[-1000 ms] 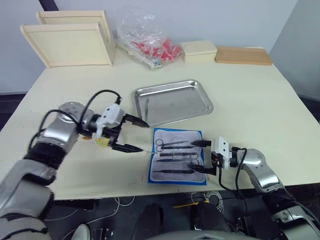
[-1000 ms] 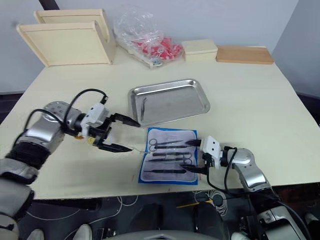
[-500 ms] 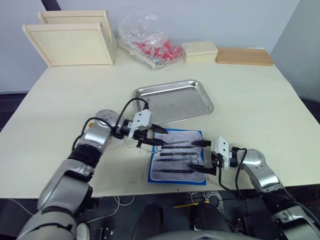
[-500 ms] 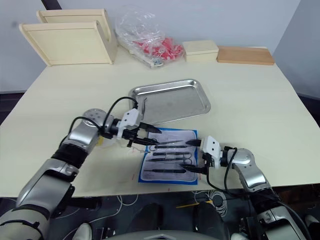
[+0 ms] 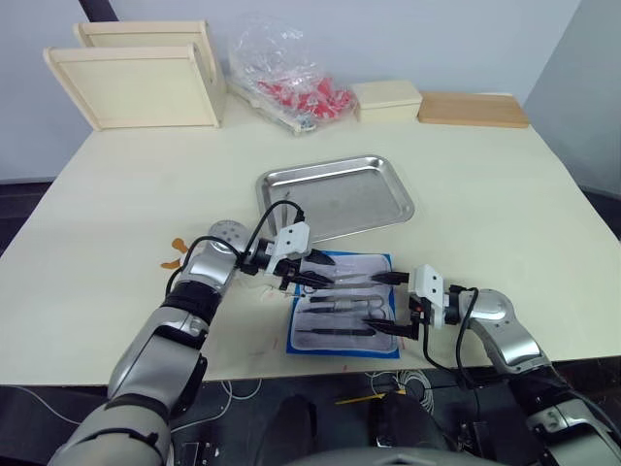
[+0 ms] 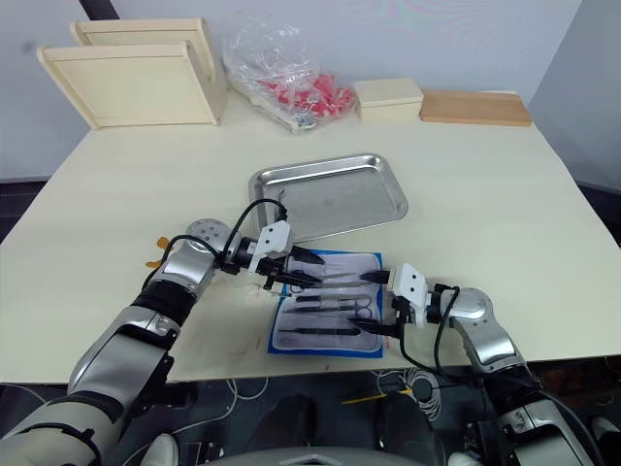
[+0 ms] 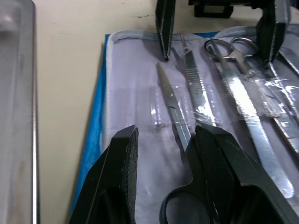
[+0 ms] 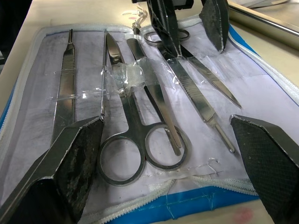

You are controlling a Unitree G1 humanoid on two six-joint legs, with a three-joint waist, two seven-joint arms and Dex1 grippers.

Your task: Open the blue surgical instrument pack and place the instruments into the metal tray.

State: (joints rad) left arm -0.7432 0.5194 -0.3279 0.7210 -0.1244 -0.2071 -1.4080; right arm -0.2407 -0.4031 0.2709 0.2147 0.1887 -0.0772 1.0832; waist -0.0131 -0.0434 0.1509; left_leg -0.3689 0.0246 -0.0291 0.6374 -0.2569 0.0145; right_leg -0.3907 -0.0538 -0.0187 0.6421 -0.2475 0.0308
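Pale wooden table (image 5: 505,194) carries everything you need; take the metal tray (image 5: 335,197) near its middle as your landmark. On the robot's side of the tray, just beside its near rim, the blue pack (image 5: 345,304) lies unfolded flat, pale lining up, with the instruments (image 8: 135,116) lined up under clear sleeves. One slim piece (image 5: 285,205) lies inside the tray by its left wall.

Your left gripper (image 5: 312,275) hovers low over the pack's edge nearest the tray, fingers parted around the black ring handle of the scissors (image 7: 177,121) but not clamped on it. Your right gripper (image 5: 388,303) sits at the pack's far side from the left one, fingers spread wide and holding nothing.

Beyond the tray, at the table's back edge, you have two wooden trays (image 5: 136,83), a crinkled clear bag (image 5: 286,73) of red items, and a small box (image 5: 386,99).
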